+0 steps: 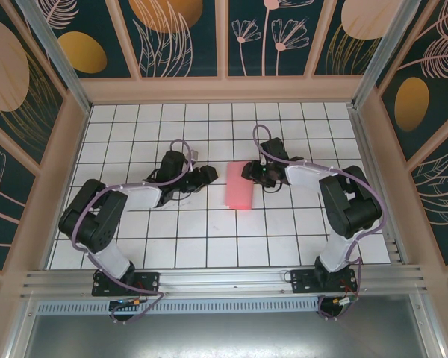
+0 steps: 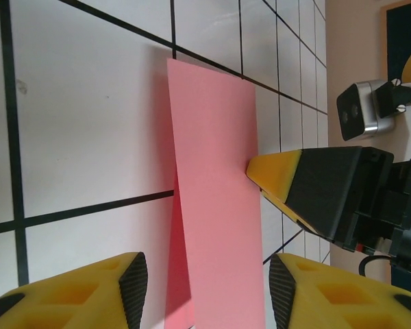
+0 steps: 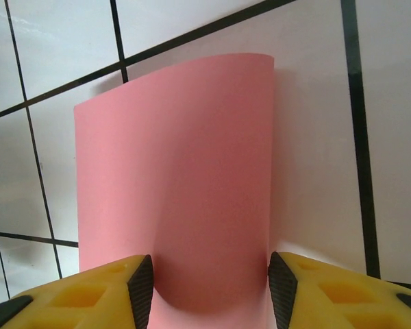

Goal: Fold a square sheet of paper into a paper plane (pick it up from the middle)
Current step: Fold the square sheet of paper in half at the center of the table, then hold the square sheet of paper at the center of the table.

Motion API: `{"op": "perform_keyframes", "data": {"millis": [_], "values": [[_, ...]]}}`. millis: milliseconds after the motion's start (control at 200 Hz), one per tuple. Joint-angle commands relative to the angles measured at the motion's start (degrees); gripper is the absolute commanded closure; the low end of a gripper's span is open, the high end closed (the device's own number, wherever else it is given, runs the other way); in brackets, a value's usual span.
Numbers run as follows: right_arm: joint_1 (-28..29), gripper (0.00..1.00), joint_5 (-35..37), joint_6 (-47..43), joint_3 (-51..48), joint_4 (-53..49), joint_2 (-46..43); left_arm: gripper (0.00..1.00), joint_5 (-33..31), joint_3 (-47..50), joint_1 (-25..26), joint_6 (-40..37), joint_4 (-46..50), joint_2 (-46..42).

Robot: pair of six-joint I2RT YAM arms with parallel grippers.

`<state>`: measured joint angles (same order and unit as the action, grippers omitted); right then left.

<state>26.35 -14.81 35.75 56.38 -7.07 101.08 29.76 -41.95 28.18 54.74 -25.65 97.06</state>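
You had the square sheet of paper lying near the middle of the tiled table. It was doubled over into a long pink rectangle whose long sides ran from 12 to 6 o'clock in the overhead view. Your left gripper sat just off the sheet's long edge at about 10 o'clock, and your right gripper met the opposite long edge at about 1 o'clock. From the left wrist, the left gripper's jaws stood partly apart with the sheet running up between its yellow pads. There was bare tile between the paper and the 9 o'clock pad, so nothing was pinched there. In that same view a yellow fingertip of your right gripper touched the sheet's 3 o'clock edge, and the upper layer had lifted slightly off the lower one. From the right wrist, the jaws were likewise about half open. The paper bowed upward between the fingers and reached both of them. You could not tell from that view whether the pads pressed on the sheet or only hovered over it.
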Motion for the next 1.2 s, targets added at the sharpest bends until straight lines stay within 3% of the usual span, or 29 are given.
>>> {"op": "perform_keyframes", "data": {"millis": [0, 545, 946, 1196], "values": [[0.37, 0.5, 1.68, 1.32, -1.11, -1.5, -0.45, 0.46, 2.0, -2.32, 1.17, -0.74, 0.18, 2.84], [-0.33, 0.5, 1.13, 5.05, -3.76, 0.77, -3.46, 0.48, 7.36, -6.49, 4.09, 2.65, -6.08, 10.33], [-1.12, 0.49, -1.62, 8.3, -5.79, 4.27, -5.07, 0.5, 7.42, -8.19, 5.66, 4.3, -7.98, 12.98], [-1.56, 0.49, -2.55, 9.6, -6.13, 4.92, -5.18, 0.65, 7.87, -8.63, 6.1, 5.81, -10.65, 14.16]]}}
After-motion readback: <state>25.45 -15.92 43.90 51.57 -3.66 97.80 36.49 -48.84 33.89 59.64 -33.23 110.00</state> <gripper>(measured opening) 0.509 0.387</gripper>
